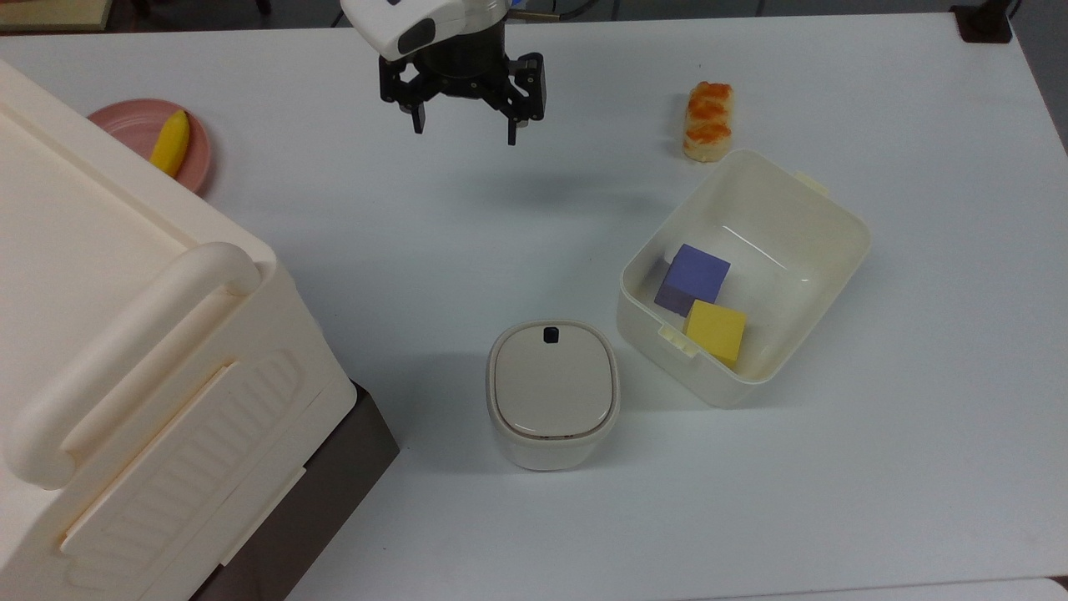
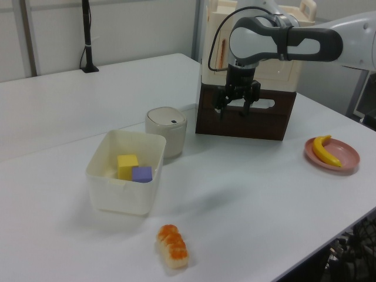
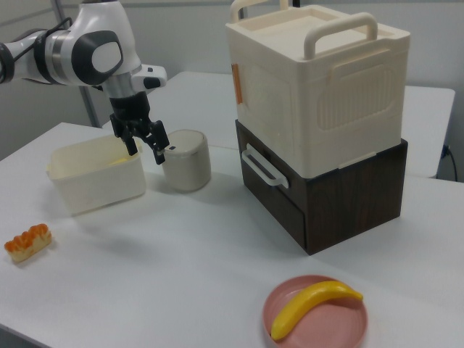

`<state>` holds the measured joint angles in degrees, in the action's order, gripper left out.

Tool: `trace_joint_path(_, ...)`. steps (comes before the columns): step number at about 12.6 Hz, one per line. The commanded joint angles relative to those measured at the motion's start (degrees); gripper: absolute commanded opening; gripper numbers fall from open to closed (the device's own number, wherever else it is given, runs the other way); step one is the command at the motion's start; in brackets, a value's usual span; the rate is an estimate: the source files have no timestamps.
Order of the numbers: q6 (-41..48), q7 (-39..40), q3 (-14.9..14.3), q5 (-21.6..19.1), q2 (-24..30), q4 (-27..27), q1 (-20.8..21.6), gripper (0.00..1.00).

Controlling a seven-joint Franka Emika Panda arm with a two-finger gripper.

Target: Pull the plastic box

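Note:
The plastic box point(image 1: 652, 332) is a lidless cream-white tub on the white table, at the top view's right of centre. It holds a purple block point(image 1: 697, 274) and a yellow block point(image 1: 717, 330). My gripper point(image 1: 465, 132) hangs open above the table near the top view's upper middle, well to the left of the box and touching nothing. In the left view the gripper point(image 2: 234, 110) is high, behind and right of the box point(image 2: 120, 198). In the right view the gripper point(image 3: 147, 154) hovers between the box point(image 3: 98, 187) and a small canister.
A small rounded canister point(image 1: 552, 392) with a beige lid stands just left of the box in the top view. A large cream bin point(image 1: 125, 334) sits on a brown drawer unit point(image 3: 341, 196). A pink plate point(image 1: 125, 125) carries a banana point(image 1: 171, 142). Toy sushi point(image 1: 707, 121) lies beyond the box.

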<state>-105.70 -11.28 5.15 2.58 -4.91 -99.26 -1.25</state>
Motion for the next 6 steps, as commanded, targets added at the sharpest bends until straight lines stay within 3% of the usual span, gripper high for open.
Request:
trace_joint_path(1,1.5,-1.1,-0.3,0.3,0.6,0.1,0.1,1.0)
trace_joint_path(6,1.5,-0.9,-0.3,0.2,0.6,0.4,0.2,1.0)
